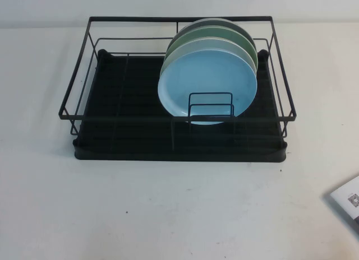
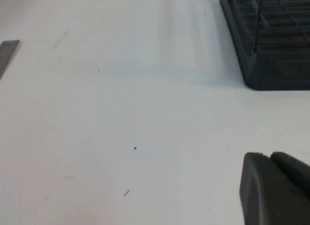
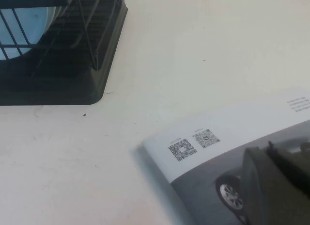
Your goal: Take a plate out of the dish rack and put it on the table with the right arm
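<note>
The light sky-blue plate (image 1: 208, 83) stands on edge in the black wire dish rack (image 1: 129, 103), foremost in a row of plates and held by small upright dividers. It shows through the rack's wires in the right wrist view (image 3: 34, 21). Neither arm shows in the high view. My right gripper (image 3: 268, 150) is shut and empty, low over a printed booklet on the white table (image 1: 168, 209), apart from the rack's corner (image 3: 63, 84). My left gripper (image 2: 270, 156) is shut and empty over bare table, short of the rack's other front corner (image 2: 276, 65).
A pale plate (image 1: 178, 54) and green plates (image 1: 224, 33) stand behind the blue one. A booklet with QR codes and a car photo (image 1: 348, 201) lies at the table's right front, also in the right wrist view (image 3: 218, 152). A grey strip (image 2: 7, 53) lies at the left.
</note>
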`<state>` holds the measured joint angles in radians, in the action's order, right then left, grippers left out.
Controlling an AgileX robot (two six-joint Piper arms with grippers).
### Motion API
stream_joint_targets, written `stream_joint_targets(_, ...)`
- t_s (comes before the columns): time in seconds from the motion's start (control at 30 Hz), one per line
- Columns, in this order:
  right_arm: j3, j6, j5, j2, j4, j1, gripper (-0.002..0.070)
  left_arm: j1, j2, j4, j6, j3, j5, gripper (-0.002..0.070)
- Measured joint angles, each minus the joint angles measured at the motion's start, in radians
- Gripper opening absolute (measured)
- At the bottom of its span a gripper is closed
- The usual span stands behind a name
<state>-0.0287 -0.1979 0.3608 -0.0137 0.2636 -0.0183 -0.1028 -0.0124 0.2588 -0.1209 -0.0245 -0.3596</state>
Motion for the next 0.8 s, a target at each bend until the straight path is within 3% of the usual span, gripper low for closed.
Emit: stream_joint_targets(0.8, 0.0, 0.0, 0.0, 0.0, 0.021, 0.0, -0.0018, 0.0, 0.0, 0.0, 0.0, 0.0, 0.0, -0.0006)
